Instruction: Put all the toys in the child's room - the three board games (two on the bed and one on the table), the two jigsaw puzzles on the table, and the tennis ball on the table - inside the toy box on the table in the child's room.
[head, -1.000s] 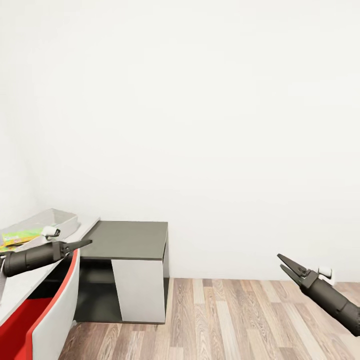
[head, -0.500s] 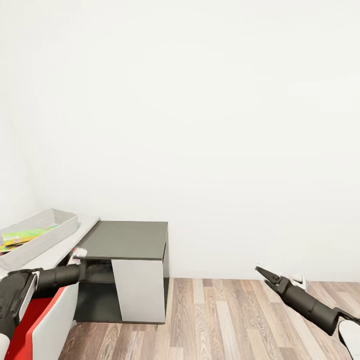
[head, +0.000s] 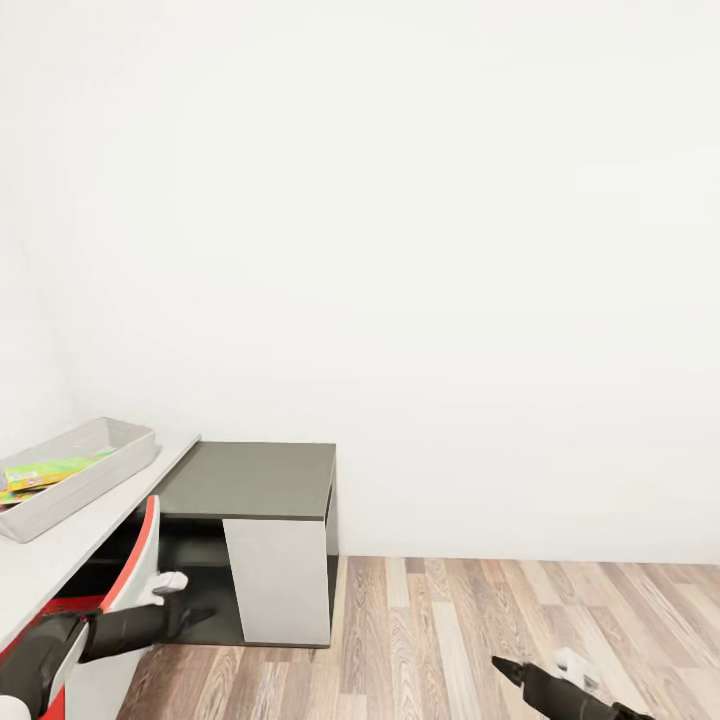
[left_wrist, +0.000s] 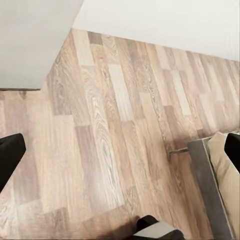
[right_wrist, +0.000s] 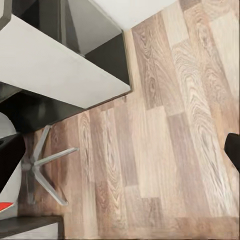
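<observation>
- Toy box (head: 95, 470) is sat far left on the table (head: 50, 565), a game (head: 50, 470) tucked inside.
- Left gripper (head: 200, 612) is open, held low.
- Right gripper (head: 503, 668): jaw state can't be told.

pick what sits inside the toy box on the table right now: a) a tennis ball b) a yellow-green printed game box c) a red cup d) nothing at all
b: in the head view a flat yellow-green printed game box lies inside the grey toy box on the pale table.
</observation>
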